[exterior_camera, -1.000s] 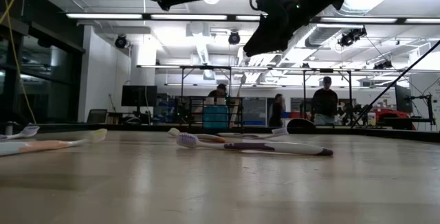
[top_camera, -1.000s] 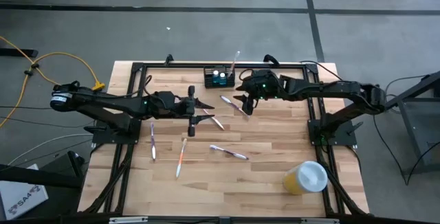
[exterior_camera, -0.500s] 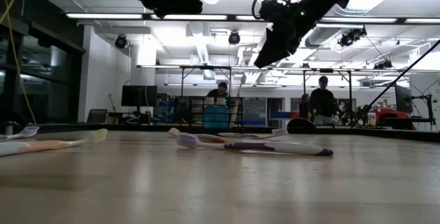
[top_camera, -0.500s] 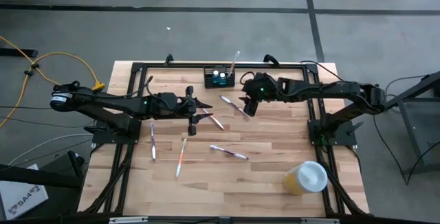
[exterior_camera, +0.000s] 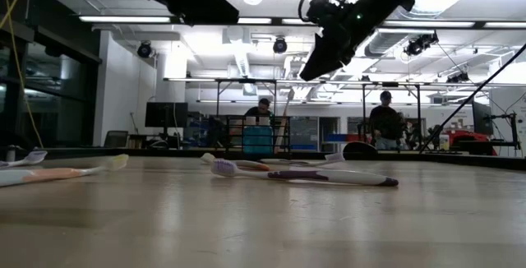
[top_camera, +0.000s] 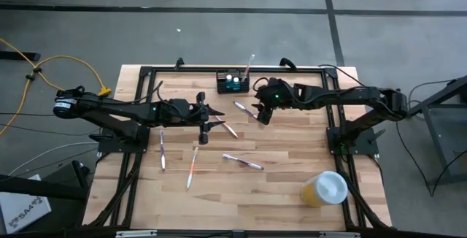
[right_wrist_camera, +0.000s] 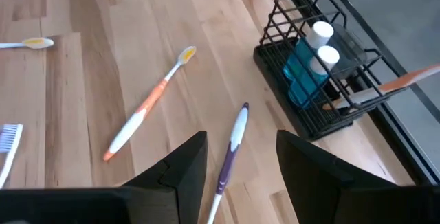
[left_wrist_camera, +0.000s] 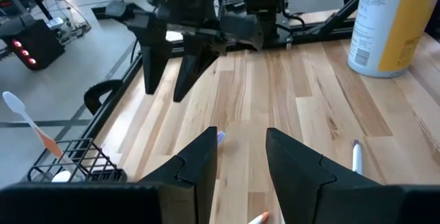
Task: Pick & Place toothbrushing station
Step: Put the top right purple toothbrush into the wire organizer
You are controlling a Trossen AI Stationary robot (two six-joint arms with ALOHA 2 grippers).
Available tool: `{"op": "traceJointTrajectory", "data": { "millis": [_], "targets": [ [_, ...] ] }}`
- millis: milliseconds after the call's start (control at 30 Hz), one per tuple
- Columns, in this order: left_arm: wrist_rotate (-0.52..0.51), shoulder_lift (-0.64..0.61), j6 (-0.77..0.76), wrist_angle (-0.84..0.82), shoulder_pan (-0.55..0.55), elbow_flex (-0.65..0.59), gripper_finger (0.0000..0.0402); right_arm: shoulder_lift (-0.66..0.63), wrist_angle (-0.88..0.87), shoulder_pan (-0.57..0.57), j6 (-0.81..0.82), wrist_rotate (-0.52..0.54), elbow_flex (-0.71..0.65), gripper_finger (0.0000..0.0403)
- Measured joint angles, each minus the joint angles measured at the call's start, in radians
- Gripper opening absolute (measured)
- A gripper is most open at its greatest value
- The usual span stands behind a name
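The toothbrushing station, a black wire caddy with blue tubes in it and an orange toothbrush sticking out of its top, stands on the table near the far edge; it also shows as the caddy in the right wrist view. My right gripper hangs open above a purple-and-white toothbrush, to the near right of the caddy and clear of it. My left gripper is open at mid-table, pointing toward the right arm, with nothing between its fingers.
Loose toothbrushes lie on the wooden table: an orange one, a purple one, and two at the left. A yellow cup with a white lid stands near the right front. A black frame edges the table. People stand in the room behind.
My right gripper has turned and tipped a little further downward while staying over the purple-and-white toothbrush. My left gripper has tipped slightly in place. Both stay open, and nothing on the table has moved.
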Motion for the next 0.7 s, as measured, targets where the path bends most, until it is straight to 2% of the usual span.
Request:
{"op": "traceJointTrajectory", "data": {
  "millis": [167,500,700],
  "targets": [
    [0.0,0.0,0.0,-0.019,0.0,0.0,0.012,0.058,-0.008,-0.007,-0.006,-0.003,0.025,0.0168],
    [-0.007,0.0,-0.004,-0.045,0.0,0.0,0.012,0.255,-0.07,-0.013,-0.007,0.045,0.153,0.0168],
    [-0.007,0.0,-0.004,-0.052,0.0,0.0,0.012,0.327,-0.094,-0.056,0.079,-0.033,0.155,0.0168]
  ]
}}
